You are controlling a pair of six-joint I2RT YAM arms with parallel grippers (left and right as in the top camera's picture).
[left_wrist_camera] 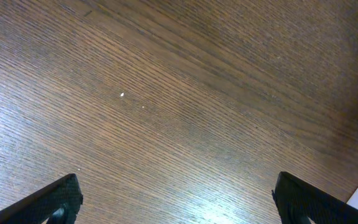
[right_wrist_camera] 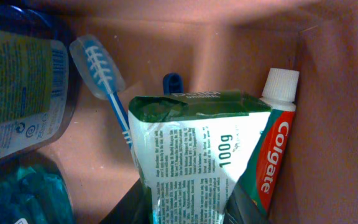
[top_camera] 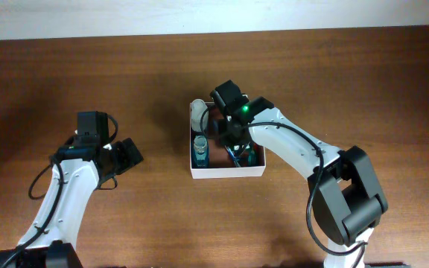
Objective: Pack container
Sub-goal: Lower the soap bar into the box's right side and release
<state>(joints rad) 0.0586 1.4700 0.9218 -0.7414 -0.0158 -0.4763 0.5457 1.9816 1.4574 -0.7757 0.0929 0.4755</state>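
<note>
Overhead had the container [top_camera: 226, 173] mid worktop [top_camera: 51, 74], toothbrush [right_wrist_camera: 101, 68], Colgate tube [right_wrist_camera: 272, 155] and blue bottle [top_camera: 200, 151] already in, right hand [top_camera: 234, 140] inside clamping the green-and-white packet [right_wrist_camera: 191, 155], left hand [top_camera: 124, 153] splayed empty aside, so it looked nearly packed.

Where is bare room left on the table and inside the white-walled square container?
The brown wooden table is bare between the open left gripper and the white-walled square container, and along its far and near edges. Inside is crowded: blue-liquid bottle, blue-and-white toothbrush, red-and-white toothpaste tube and the green-and-white packet in the right gripper; little bare floor shows around the toothbrush.
</note>
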